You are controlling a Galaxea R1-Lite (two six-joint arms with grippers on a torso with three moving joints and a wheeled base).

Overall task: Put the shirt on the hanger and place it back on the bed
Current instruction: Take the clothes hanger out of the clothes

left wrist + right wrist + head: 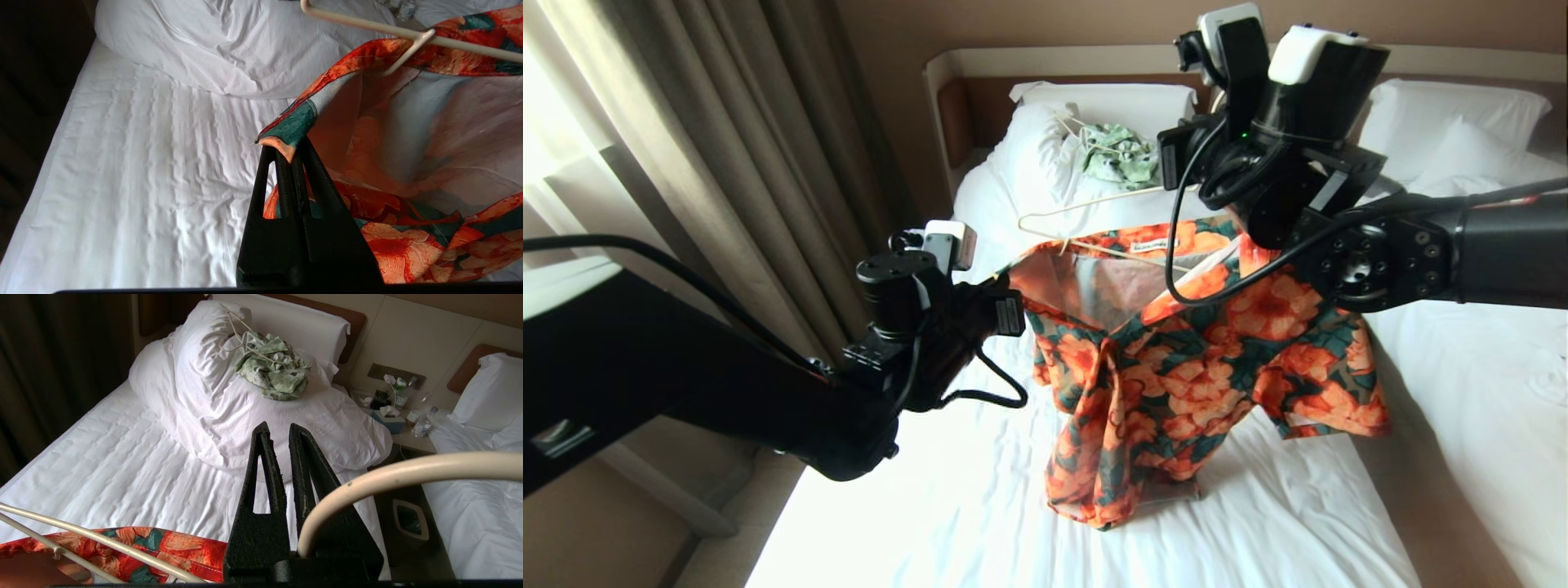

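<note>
the bed (pixel 980 506) with its wrinkled white sheet lies nearest, and the shirt (pixel 1201 359) hangs above it, its lower folds touching the sheet. the left gripper (pixel 291 157), at the shirt's left edge, has its jaws pressed together, pinching a corner of the fabric. the hanger (pixel 1094 214) sits partly inside the collar, one arm poking out left. the right gripper (pixel 278 435) is above the shirt's right shoulder, its jaws nearly together, gripping the hanger's hook near their base. farther back a bunched duvet (pixel 212 404) carries a pale green garment (pixel 274 369) and a second hanger (pixel 235 330). beyond, a nightstand (pixel 412 441) holds a tissue box (pixel 388 418) and bottles (pixel 423 422).
</note>
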